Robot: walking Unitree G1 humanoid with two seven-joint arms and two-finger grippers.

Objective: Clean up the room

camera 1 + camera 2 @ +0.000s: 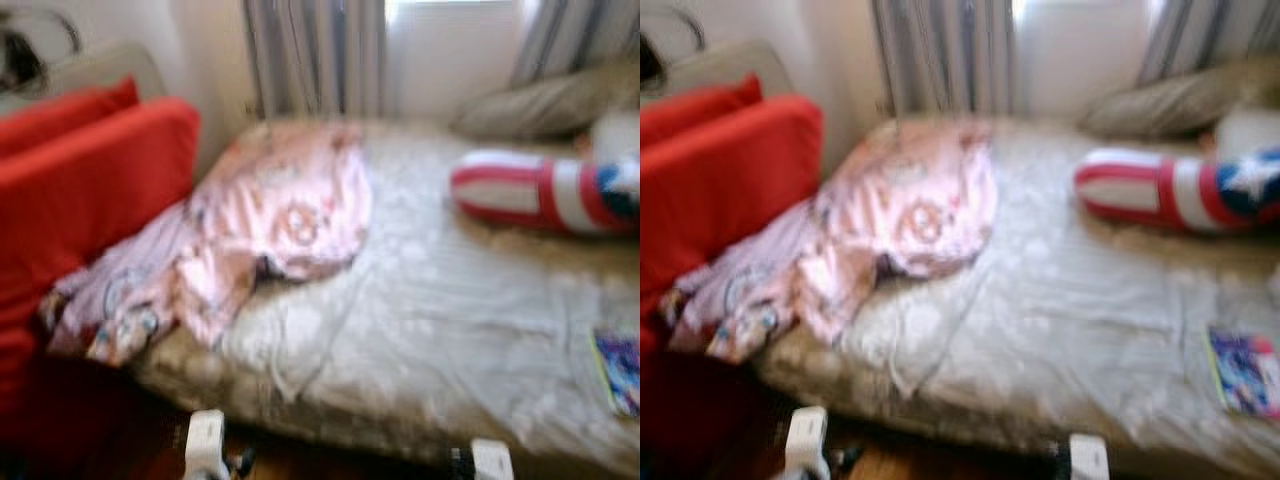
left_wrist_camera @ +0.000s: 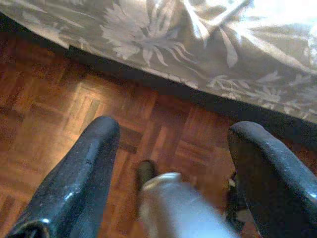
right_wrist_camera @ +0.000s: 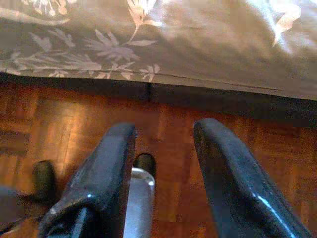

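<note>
Below the bed's (image 1: 420, 330) near edge my left gripper (image 2: 171, 148) and right gripper (image 3: 163, 144) hang open and empty, so blurred sight could make me mis-reach the crumpled pink blanket (image 1: 270, 220) at far left.

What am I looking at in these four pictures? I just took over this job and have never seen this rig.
It is a walking humanoid robot with two arms. The top two blurred pictures come from its head camera, looking down at a bed with a pale flowered cover. On the bed lie a crumpled pink blanket spilling toward a red sofa, a red, white and blue bolster pillow, a grey pillow near the curtains, and a colourful book at the near right edge. The other two pictures come from wrist cameras. The left hand and the right hand both hang open and hold nothing, above the wooden parquet floor beside the bed's edge.
</note>
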